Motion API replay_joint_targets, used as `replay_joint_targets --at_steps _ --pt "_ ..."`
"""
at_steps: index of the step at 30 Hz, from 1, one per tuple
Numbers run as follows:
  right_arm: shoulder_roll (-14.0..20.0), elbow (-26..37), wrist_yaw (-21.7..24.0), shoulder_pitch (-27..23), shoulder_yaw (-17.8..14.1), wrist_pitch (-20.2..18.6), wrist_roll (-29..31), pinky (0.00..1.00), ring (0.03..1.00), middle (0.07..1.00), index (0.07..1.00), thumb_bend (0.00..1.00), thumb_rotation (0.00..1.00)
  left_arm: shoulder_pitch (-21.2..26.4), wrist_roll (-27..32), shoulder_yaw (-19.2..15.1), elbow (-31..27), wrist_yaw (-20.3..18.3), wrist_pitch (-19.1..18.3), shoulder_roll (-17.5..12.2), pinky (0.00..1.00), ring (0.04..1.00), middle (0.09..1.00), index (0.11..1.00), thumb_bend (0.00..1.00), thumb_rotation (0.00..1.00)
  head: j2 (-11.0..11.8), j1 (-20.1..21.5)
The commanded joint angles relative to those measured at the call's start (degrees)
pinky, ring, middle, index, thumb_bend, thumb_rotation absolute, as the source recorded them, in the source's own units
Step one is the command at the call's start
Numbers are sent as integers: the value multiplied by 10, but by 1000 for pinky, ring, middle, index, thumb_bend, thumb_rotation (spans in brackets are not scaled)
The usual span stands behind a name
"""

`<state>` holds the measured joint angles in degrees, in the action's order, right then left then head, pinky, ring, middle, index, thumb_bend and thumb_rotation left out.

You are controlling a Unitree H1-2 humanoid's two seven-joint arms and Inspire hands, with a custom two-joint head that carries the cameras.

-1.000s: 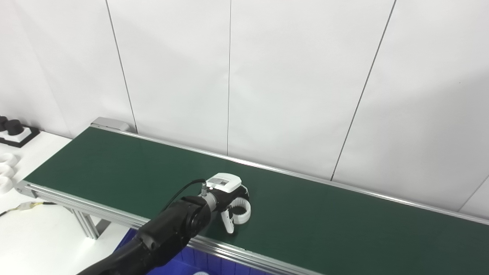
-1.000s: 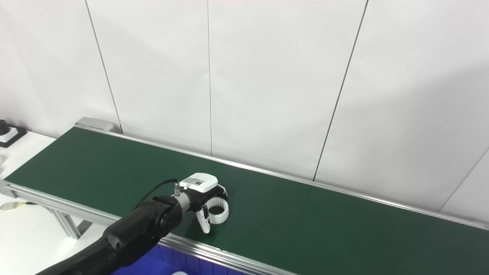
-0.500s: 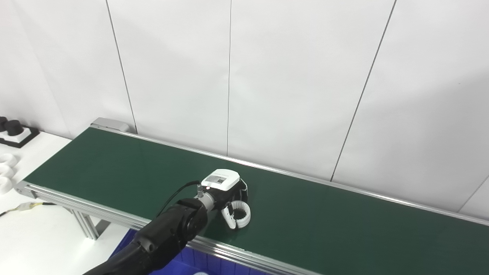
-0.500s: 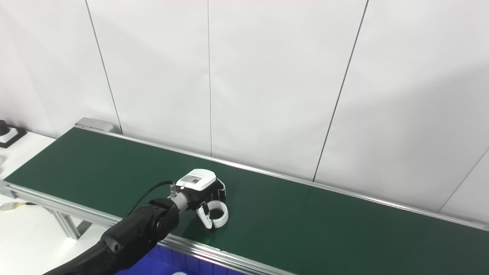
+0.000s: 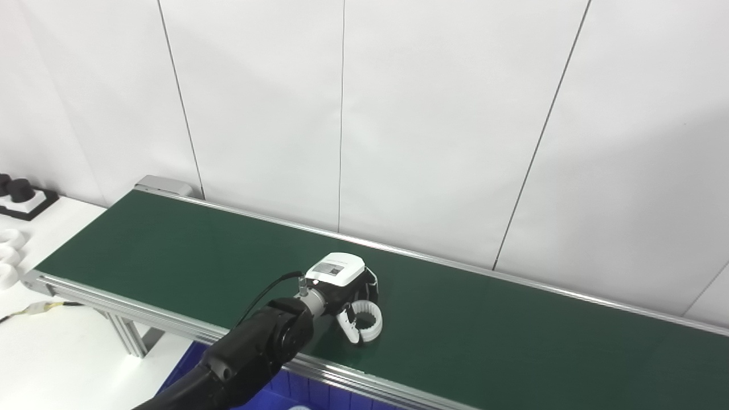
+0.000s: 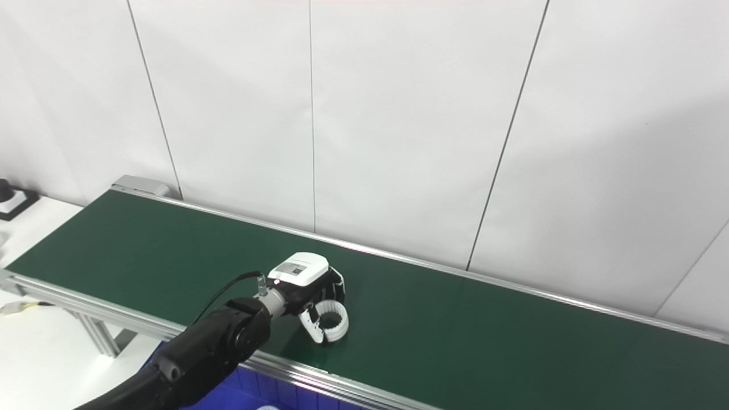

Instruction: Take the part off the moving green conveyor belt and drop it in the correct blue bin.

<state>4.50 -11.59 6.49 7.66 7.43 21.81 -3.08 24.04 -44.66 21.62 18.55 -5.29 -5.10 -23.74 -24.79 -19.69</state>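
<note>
Step in hand: securing the white ring [image 5: 366, 323] on the green conveyor belt [image 5: 512, 336] and lifting it clear

Location of part: lower centre of the frame, on the belt near its front rail [image 5: 370, 382], just right of the black forearm entering from the lower left

State of left robot hand [image 5: 348, 291]: closed around the ring, white thumb [image 5: 343, 320] against the near left wall, remaining fingers curled over the far side. Judged clamped on the part, though far-side contact is hidden behind the palm. Right robot hand: not in view

Procedure:
1. Confirm a firm pinch across the ring wall before raising. Thin wall and toothed inner face likely to twist out of a loose grip.
2. Travel with the belt while tightening, to avoid dragging the part sideways.
3. Lift straight up, clear of the belt surface and of the front rail.
4. Withdraw toward the bottom edge of the frame, over the blue bin [image 5: 319, 398] showing below the rail.
5. Match bin to part type. Only a sliver of the bin visible and its contents too small to identify, so check before release.
6. Open the robot hand only once fully above the bin, and low enough to prevent bounce-out.

Caution: white rings [image 5: 8, 256] and black parts [image 5: 20, 191] on the tabletop [image 5: 57, 353] at the left edge of the frame, not part of this step. Leave untouched
</note>
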Motion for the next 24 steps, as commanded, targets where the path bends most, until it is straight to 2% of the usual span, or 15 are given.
replay_joint_targets --at_steps 1,6,9,13,15,16,21,22,24 --pt "-1 16 0 -2 -2 14 4 699 781 828 927 460 851 6 10 -17 -39 15 11 -4 599 471 494 483 503 0 -2 2" --pt "-1 20 1 -1 -2 13 5 687 771 822 924 454 851 -34 39 -52 -133 10 1 5 530 457 474 491 505 0 -4 6" --pt "1 22 3 1 -3 9 7 690 772 823 924 461 847 -66 41 -66 -208 -7 -21 12 531 454 464 494 505 0 -7 9" --pt "3 24 6 2 -5 7 11 683 772 826 924 477 837 -109 42 -80 -300 -26 -48 23 597 481 480 478 504 0 -15 11" --pt "3 25 7 2 -7 6 15 676 765 818 917 479 815 -127 34 -84 -339 -37 -64 29 595 479 485 477 504 0 -21 13" --pt "4 26 8 3 -7 5 16 679 767 818 916 483 816 -134 29 -86 -354 -43 -70 31 557 461 470 488 504 0 -23 13" --pt "12 46 11 10 -11 -2 18 685 769 817 916 481 810 -174 25 -93 -426 -63 -97 54 535 442 452 503 503 0 -53 18" --pt "14 50 12 11 -12 -5 19 686 769 817 916 481 808 -177 24 -94 -432 -65 -100 58 533 441 453 504 503 0 -55 19" --pt "17 62 13 15 -14 -13 23 692 774 821 920 487 804 -200 25 -99 -452 -57 -94 71 525 447 464 499 504 0 -75 23"
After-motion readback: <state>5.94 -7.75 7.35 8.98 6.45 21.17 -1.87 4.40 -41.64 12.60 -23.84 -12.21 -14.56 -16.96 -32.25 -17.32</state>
